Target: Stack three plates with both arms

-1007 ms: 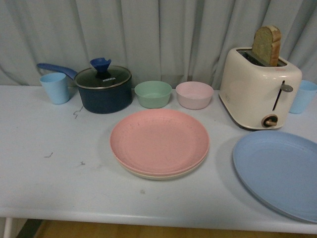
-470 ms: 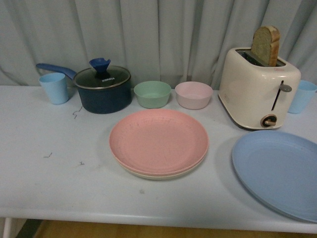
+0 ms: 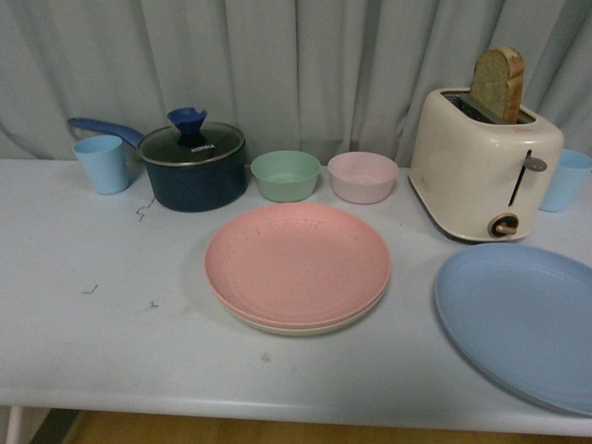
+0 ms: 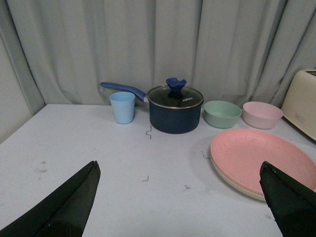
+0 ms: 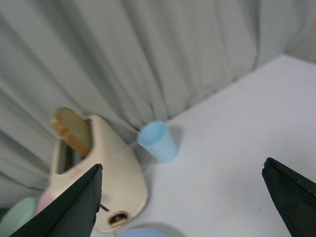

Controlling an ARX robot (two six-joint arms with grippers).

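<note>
Left fingers (image 4: 69,202) and right fingers (image 5: 74,207) are spread wide, empty. Three plates: one blue plate (image 3: 518,319) just before the toaster (image 3: 476,166); left of the toaster, one pink plate (image 3: 296,262) atop one cream plate (image 3: 287,327). Farther back, one mint bowl (image 3: 286,176), one pink bowl (image 3: 363,177).

Top plate (image 3: 296,264) rests on bottom plate (image 3: 287,328), third plate (image 3: 518,319) well apart to the right.

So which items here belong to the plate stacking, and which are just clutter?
Job: pink plate, cream plate beneath it, blue plate.
Clutter: saucepan, mint bowl, pink bowl, toaster, blue cup beside saucepan, blue cup beside toaster.
</note>
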